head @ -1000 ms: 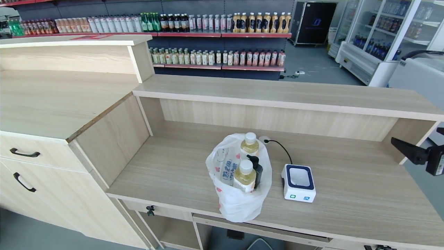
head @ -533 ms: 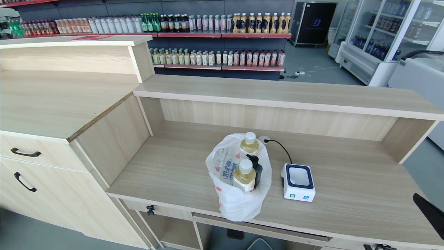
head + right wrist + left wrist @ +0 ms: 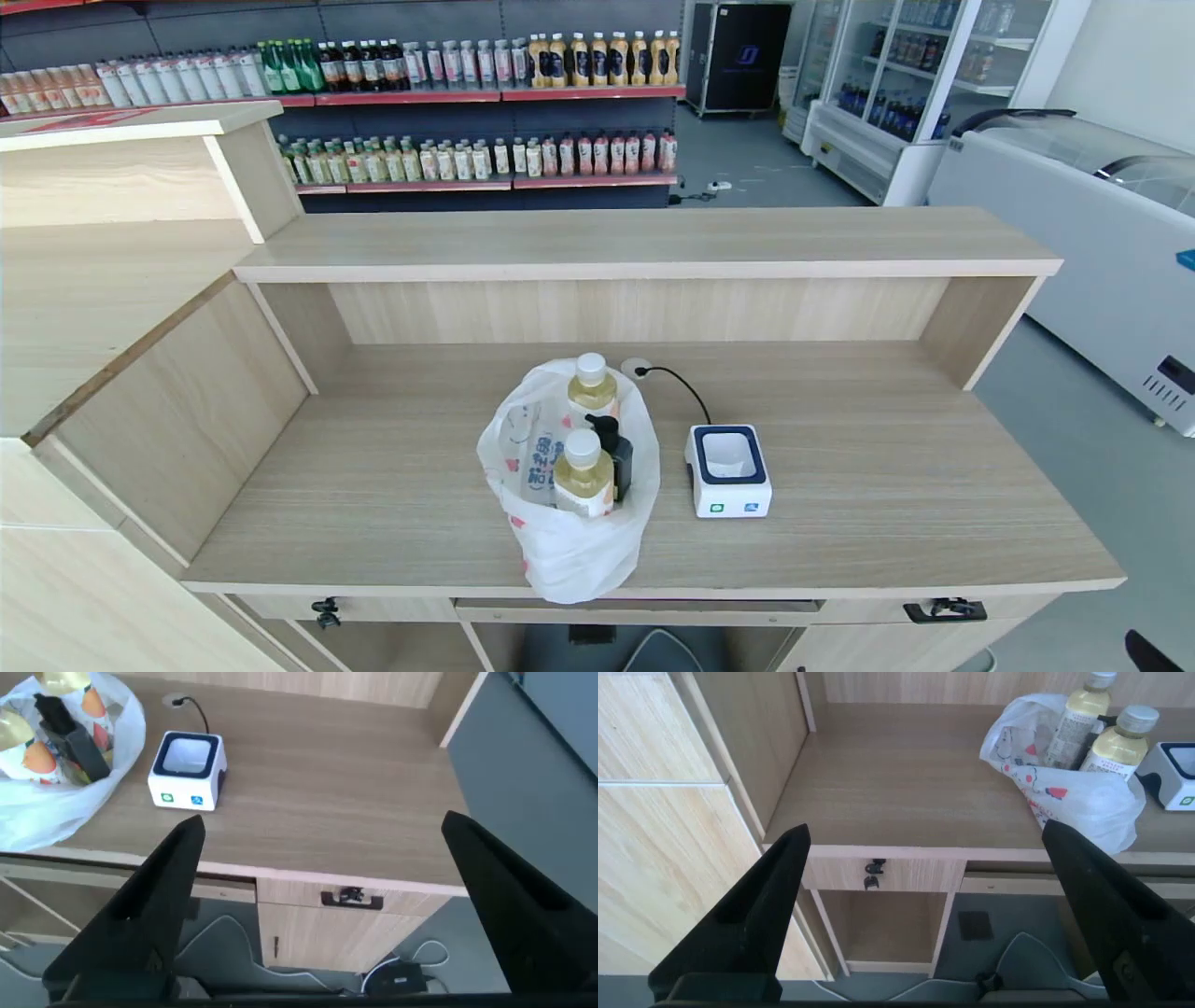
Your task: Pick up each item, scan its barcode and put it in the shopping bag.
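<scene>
A white plastic shopping bag [image 3: 560, 532] stands near the counter's front edge. It holds two bottles of pale yellow drink [image 3: 583, 471] [image 3: 593, 383] and a black pump bottle [image 3: 616, 457]. Just right of it sits the white barcode scanner [image 3: 728, 471] with its dark window facing up. My left gripper [image 3: 924, 933] is open and empty, raised in front of the counter, left of the bag [image 3: 1083, 784]. My right gripper [image 3: 322, 915] is also open and empty, raised before the counter's right part, with the scanner [image 3: 187, 770] and the bag [image 3: 56, 784] beyond it.
The wooden counter [image 3: 887, 485] has a raised back ledge and side walls. A black cable [image 3: 681, 387] runs from the scanner to a hole at the back. Drawers with a handle [image 3: 943, 611] and a key [image 3: 327, 611] sit under the front edge. Shelves of bottles and freezers stand behind.
The head camera has turned, so the whole picture shifted left. My right gripper dropped from beside the counter's right end to in front of its front edge. Bag and scanner stayed put.
</scene>
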You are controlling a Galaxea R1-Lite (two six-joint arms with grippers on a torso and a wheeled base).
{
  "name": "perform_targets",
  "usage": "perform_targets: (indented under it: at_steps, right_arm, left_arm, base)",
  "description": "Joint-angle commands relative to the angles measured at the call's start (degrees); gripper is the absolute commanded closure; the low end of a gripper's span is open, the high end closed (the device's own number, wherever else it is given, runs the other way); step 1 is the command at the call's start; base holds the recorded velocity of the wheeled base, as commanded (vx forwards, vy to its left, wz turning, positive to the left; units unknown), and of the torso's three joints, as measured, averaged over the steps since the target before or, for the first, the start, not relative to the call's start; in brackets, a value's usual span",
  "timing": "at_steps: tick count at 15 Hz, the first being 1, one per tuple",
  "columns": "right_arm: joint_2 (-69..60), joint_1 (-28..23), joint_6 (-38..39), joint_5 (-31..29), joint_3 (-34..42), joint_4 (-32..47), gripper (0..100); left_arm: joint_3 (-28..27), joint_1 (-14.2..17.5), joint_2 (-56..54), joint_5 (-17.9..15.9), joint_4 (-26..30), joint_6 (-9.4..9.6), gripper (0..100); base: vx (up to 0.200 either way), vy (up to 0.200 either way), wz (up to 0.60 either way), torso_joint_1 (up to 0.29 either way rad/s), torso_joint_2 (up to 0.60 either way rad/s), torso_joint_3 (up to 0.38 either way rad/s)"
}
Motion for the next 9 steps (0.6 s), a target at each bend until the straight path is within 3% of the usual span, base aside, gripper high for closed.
perform_targets:
  at_steps: [1,3,5,9]
  right_arm:
    - [-8.33,0.13,0.51,-0.38,0.0,8.25,0]
    - [-13.61,0.13,1.22,-3.8,0.0,16.43,0]
    - [-18.97,3.03,6.4,-4.6,0.0,17.92,0]
    - [-25.12,2.94,10.18,-5.65,-0.09,21.52,0]
  left_arm:
    - [0.0,0.0,0.0,0.0,-0.01,-0.02,0]
    - [0.0,0.0,0.09,0.0,-0.01,-0.02,0]
    - [0.0,0.0,0.0,0.0,-0.01,-0.02,0]
    - [0.0,0.0,0.0,0.0,-0.01,0.06,0]
  base:
    - [0.0,0.0,0.0,0.0,0.0,0.0]
    - [0.0,0.0,0.0,0.0,0.0,0.0]
    - [0.0,0.0,0.0,0.0,0.0,0.0]
    - [0.0,0.0,0.0,0.0,0.0,0.0]
